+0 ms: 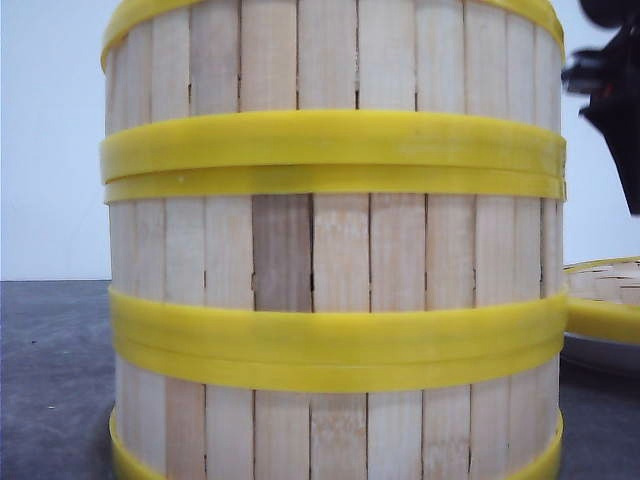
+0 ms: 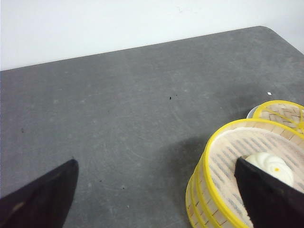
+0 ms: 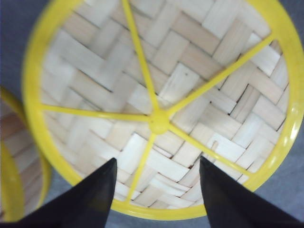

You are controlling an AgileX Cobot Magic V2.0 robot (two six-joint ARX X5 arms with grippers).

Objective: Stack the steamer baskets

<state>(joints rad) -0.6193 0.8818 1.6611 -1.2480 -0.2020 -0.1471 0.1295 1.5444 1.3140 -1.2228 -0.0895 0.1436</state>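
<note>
On the left, my left gripper [image 2: 156,190] hangs with its fingers spread wide, one finger [image 2: 40,197] over the bare grey table [image 2: 118,104], the other above the top basket of the stack of steamer baskets [image 2: 223,190]. Only that wrist view shows the white bun [image 2: 270,167] lying in that top basket. Straight ahead, the front view is almost filled by the stack's slatted wall [image 1: 335,270] with its yellow rings, which hides most of the table behind. Off to the right, a woven lid [image 1: 605,290] sits on a white dish [image 1: 600,355], right beside the stack. My right gripper [image 3: 156,194] hovers over that lid [image 3: 159,104], fingers wide and holding nothing; only its wrist view shows the yellow spokes meeting at the hub
</note>
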